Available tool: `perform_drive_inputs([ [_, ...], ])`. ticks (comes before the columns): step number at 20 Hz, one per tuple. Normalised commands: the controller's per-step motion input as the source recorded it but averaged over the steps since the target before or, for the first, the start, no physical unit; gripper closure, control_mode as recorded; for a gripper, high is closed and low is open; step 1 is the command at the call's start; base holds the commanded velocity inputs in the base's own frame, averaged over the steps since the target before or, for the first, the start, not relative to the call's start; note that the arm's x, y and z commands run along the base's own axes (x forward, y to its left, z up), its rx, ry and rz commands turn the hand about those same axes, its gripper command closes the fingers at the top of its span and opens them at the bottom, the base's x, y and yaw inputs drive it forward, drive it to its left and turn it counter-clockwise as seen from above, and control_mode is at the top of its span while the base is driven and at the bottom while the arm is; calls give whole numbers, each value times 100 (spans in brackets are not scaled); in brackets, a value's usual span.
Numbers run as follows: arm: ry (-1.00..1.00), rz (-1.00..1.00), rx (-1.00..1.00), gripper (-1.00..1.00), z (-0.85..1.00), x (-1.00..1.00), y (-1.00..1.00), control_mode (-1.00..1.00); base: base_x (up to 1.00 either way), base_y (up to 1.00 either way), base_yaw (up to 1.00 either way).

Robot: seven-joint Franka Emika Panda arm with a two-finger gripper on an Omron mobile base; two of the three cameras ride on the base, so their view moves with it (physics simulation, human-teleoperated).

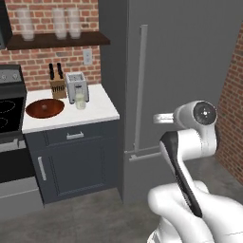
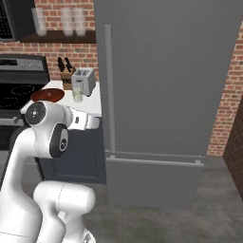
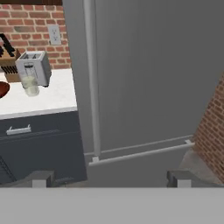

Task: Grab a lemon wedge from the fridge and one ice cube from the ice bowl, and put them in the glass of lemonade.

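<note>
The tall dark-grey fridge point(image 1: 190, 71) stands shut, its long vertical bar handle point(image 1: 141, 90) on the door's left edge, so the lemon wedge is hidden. My gripper point(image 3: 111, 179) hangs open and empty in front of the lower door, clear of the handle point(image 3: 92, 87); it also shows as a grey hand point(image 1: 161, 118). On the white counter to the left, the ice bowl point(image 1: 45, 108) lies beside the glass of lemonade point(image 1: 80, 100) point(image 3: 30, 85). The ice cube is too small to make out.
A toaster point(image 1: 76, 85) and a knife block point(image 1: 58, 86) stand behind the glass. A stove point(image 1: 9, 111) lies left of the counter, with frosted glasses point(image 1: 59, 23) on a shelf above. A brick wall point(image 1: 232, 123) closes the right side. The freezer drawer's horizontal handle point(image 1: 142, 154) runs below the door.
</note>
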Motion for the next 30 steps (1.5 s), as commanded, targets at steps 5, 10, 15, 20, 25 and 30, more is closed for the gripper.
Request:
perform_drive_inputs([
  [5, -1, 7, 5, -100, 20, 52, 0, -100, 0, 0, 0],
  [10, 1, 0, 0, -100, 32, 29, 0, -100, 0, 0, 0],
  [15, 0, 0, 0, -100, 19, 39, 0, -100, 0, 0, 0],
  [20, 0, 5, 0, -100, 8, 74, 0, -100, 0, 0, 0],
  [25, 0, 12, 1, -100, 1, 82, 0, -100, 0, 0, 0],
  [30, 0, 2, 0, -100, 0, 72, -1, -100, 0, 0, 0],
])
